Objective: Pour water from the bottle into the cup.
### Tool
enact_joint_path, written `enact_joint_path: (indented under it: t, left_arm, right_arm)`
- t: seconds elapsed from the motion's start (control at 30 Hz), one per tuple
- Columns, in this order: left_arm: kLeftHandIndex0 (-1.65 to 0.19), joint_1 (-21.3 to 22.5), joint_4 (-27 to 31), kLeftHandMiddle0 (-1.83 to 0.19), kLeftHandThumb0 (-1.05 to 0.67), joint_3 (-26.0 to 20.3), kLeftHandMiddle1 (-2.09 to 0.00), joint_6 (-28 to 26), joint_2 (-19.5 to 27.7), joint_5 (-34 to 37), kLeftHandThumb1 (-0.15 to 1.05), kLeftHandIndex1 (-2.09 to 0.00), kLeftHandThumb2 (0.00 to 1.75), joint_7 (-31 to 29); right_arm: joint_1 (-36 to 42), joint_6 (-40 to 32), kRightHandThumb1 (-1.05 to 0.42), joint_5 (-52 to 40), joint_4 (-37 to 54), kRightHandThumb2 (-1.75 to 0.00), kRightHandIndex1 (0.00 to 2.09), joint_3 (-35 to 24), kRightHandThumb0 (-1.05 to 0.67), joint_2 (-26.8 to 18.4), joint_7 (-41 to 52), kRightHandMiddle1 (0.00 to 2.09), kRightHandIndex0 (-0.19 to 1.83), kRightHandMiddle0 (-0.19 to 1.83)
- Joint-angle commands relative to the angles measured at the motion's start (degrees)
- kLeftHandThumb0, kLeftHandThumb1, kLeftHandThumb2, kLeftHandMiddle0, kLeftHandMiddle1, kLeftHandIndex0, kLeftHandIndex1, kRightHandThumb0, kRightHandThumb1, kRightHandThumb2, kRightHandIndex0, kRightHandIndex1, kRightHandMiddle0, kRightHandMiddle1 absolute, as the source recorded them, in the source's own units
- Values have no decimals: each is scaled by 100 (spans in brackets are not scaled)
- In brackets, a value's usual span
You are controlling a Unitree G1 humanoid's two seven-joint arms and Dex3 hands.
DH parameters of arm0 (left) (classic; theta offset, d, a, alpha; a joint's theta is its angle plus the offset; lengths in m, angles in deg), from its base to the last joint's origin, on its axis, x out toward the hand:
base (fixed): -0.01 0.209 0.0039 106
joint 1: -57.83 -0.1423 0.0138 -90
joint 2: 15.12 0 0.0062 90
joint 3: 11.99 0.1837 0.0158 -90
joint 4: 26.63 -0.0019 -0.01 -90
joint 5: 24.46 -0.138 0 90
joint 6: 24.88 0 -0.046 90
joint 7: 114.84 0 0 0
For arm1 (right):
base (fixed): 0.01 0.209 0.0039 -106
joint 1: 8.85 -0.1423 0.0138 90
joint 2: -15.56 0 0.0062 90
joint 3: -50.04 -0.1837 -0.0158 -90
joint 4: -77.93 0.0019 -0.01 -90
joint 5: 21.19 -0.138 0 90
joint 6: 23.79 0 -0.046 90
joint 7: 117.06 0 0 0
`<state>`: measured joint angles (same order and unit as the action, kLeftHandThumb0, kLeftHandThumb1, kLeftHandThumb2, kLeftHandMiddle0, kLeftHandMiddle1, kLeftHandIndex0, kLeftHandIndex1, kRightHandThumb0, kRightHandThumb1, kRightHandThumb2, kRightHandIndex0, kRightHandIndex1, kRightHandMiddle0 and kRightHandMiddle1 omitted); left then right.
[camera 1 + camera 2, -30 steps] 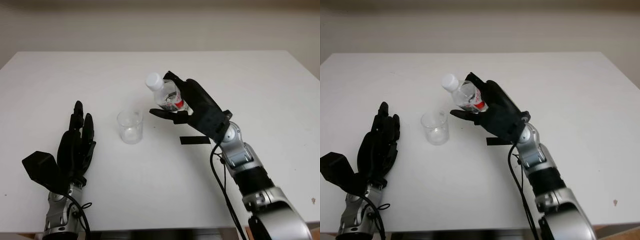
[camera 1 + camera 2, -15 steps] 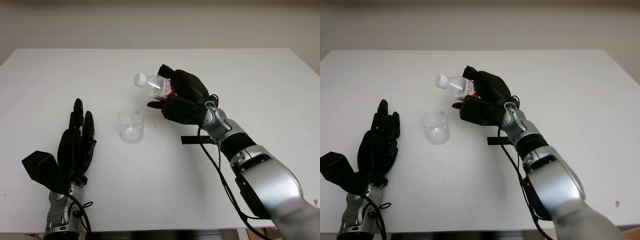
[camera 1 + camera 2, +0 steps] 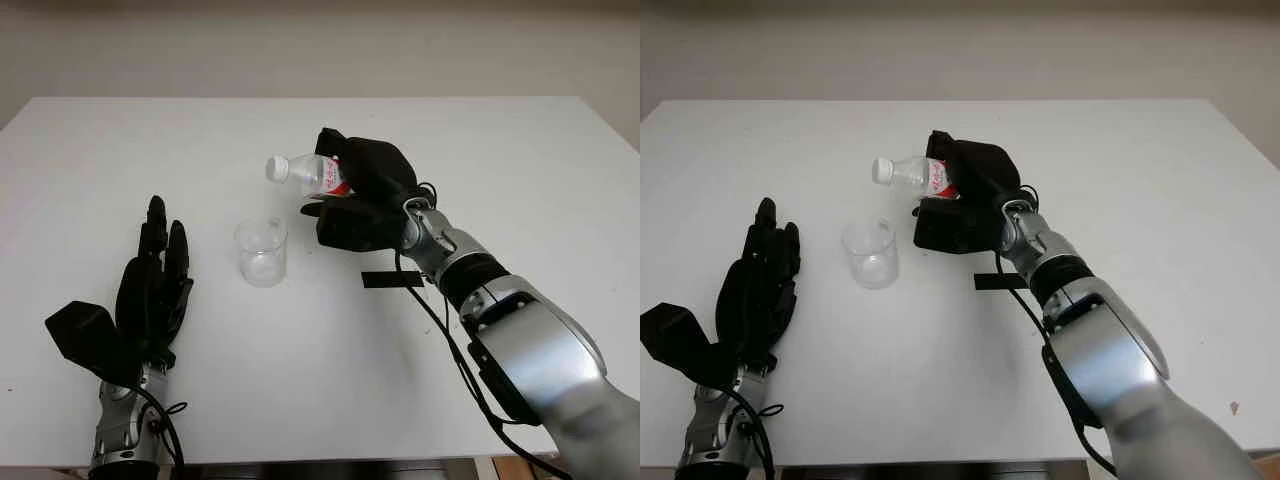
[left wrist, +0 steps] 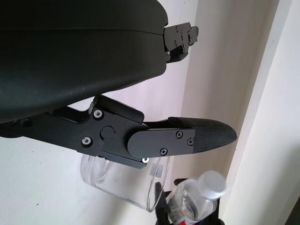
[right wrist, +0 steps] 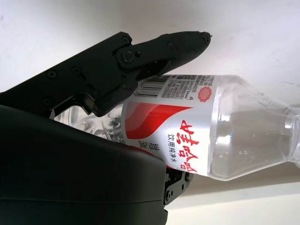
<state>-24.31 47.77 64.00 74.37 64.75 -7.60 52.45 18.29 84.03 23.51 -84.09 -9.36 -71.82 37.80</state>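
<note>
Bottle (image 3: 308, 174) is what your right hand (image 3: 362, 196) grips around the body, lifted above the white table (image 3: 520, 160) and tipped almost level, its white cap (image 3: 275, 168) still on and pointing toward your left, up and slightly beyond the cup (image 3: 261, 253). You can see the clear cup standing upright on the table. Your left hand (image 3: 150, 297) holds nothing, open, near the table's front edge, well apart from the cup. A black strip (image 3: 391, 279) lies on the table under your right forearm.

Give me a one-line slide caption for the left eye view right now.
Right hand tips the capped bottle above the cup; open left hand waits beside it.
</note>
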Motion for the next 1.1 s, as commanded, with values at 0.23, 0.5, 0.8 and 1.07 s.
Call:
enact_joint_path:
  t: [0.23,0.5,0.8,1.07]
  left_arm:
    - [16,-204,-194,16,-76,40,-5,-61,-124,-49,105,-5,44,77]
    - [16,-252,-169,17,-76,44,-5,-57,-171,-72,105,-5,45,106]
    - [16,-276,-182,17,-76,62,-5,-17,-218,-120,105,-5,45,126]
    - [17,-294,-176,17,-75,63,-5,-35,-262,-113,105,-5,47,122]
  right_arm:
    - [-337,60,-105,933,-27,-28,209,854,-41,-271,-1042,209,124,67]
    - [-359,179,-105,1152,-78,-30,209,1097,-42,-310,-1694,209,127,69]
    - [-355,353,-105,1233,-100,-23,209,1199,-45,-261,-2310,209,122,71]
    - [-398,65,-105,1593,-28,-19,209,1491,-49,-215,-3334,209,118,61]
